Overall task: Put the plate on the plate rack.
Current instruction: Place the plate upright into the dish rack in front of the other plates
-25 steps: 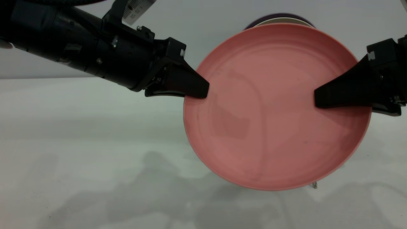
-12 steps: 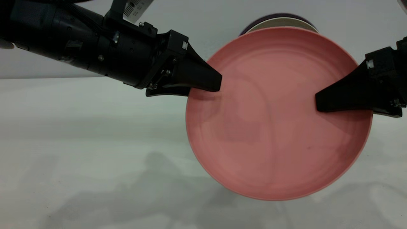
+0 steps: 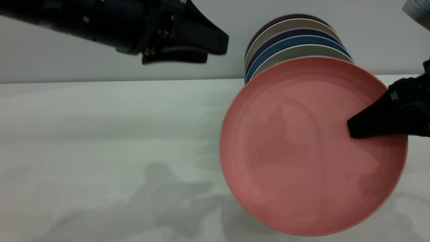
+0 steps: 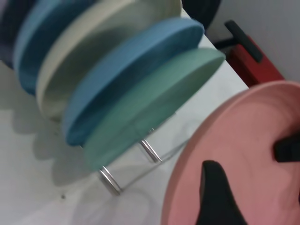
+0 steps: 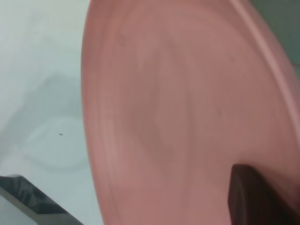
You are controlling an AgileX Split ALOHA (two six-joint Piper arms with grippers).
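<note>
Right gripper point(image 3: 352, 129) jaws clamped on round salmon-pink plastic plate point(image 3: 302, 161), upright beside wire rack point(image 4: 140, 161); left gripper point(image 3: 215, 47) clear, jaw state unclear.

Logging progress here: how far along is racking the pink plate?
Lifted upright: the plate hangs from the right gripper at its rim. The left gripper is clear, up and away. Left: seating it in the plate rack beside the teal-green plate.
</note>
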